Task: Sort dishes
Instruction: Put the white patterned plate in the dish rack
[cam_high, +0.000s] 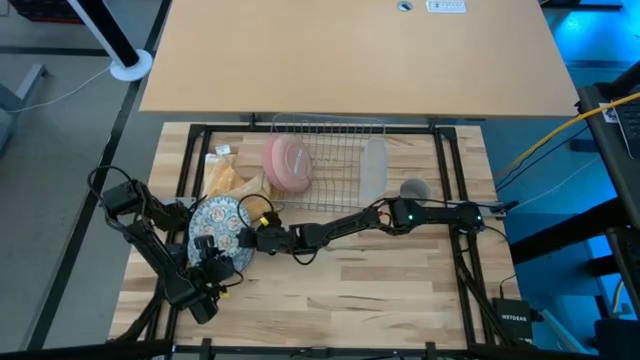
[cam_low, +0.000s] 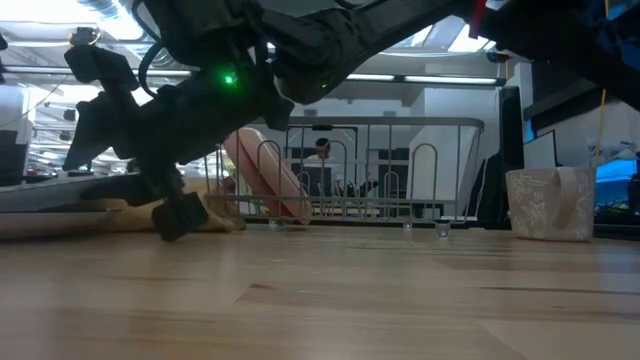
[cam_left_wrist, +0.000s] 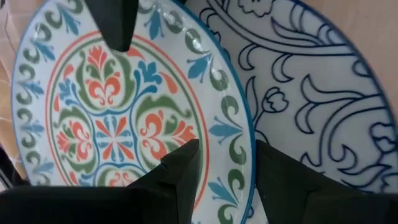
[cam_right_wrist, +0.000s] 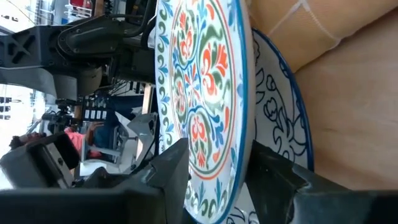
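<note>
Both end effectors are clamped on the same patterned plate (cam_high: 219, 222) at the left of the worktop (cam_high: 380, 290). The left end effector (cam_left_wrist: 224, 180) grips the plate's near rim, one finger on the painted face and the other behind the edge. The right end effector (cam_right_wrist: 217, 171) reaches across from the right and pinches the rim on the plate's right side, again with a finger on each face. The plate carries a red, green and blue floral medallion inside a blue rim.

Directly under it lies a second plate (cam_left_wrist: 317, 106), white with blue line-drawn flowers and a blue edge; the wrist views show the patterned plate lifted at an angle off this one, though whether they touch anywhere I cannot tell. The lower plate rests partly on a yellow-tan cloth (cam_high: 228, 180) just beyond it.

Farther back stands the silver wire rack (cam_high: 335, 150), with pink plates (cam_high: 288, 163) set on edge in its left part. A small grey mug (cam_high: 414, 190) sits on the worktop just right of the rack, well apart from both plates. In the low view, a person (cam_low: 320, 165) shows in the room beyond the rack.
</note>
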